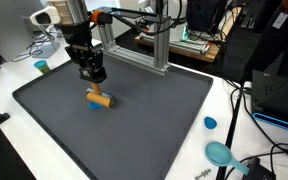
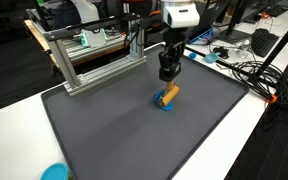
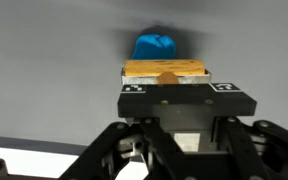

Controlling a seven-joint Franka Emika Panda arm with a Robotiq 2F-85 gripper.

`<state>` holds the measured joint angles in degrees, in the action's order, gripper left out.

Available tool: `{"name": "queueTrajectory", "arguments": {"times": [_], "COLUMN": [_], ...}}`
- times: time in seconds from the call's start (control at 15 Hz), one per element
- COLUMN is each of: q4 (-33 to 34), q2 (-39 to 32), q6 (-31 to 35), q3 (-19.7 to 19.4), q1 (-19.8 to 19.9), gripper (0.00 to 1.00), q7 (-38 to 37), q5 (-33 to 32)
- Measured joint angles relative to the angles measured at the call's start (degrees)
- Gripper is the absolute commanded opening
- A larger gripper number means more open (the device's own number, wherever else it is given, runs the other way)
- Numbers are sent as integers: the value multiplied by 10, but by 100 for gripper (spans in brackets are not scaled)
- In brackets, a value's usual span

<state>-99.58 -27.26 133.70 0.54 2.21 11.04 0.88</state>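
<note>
A tan wooden tool with a handle sits low over the dark grey mat, with a blue piece at its lower end. My gripper comes down from above and its fingertips meet the top of the tool. In the wrist view the gripper fills the lower half, with the wooden tool right at its tips and the blue piece just beyond. The jaws look shut on the tool. I cannot tell whether the tool rests on the mat.
An aluminium frame stands at the mat's far edge. A small blue lid and a teal scoop lie on the white table beside the mat. A green cup and cables are near the edges.
</note>
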Motion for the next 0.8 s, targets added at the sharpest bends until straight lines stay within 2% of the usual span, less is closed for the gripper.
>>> {"name": "queueTrajectory", "arguments": {"times": [0.2, 0.8], "q4": [10, 32], "q2": [-16, -16], "q6": [-2, -84], "q3": [-7, -13], "q1": [1, -4], "gripper": [22, 22], "q7": [-6, -33], "q5": [-6, -30]}}
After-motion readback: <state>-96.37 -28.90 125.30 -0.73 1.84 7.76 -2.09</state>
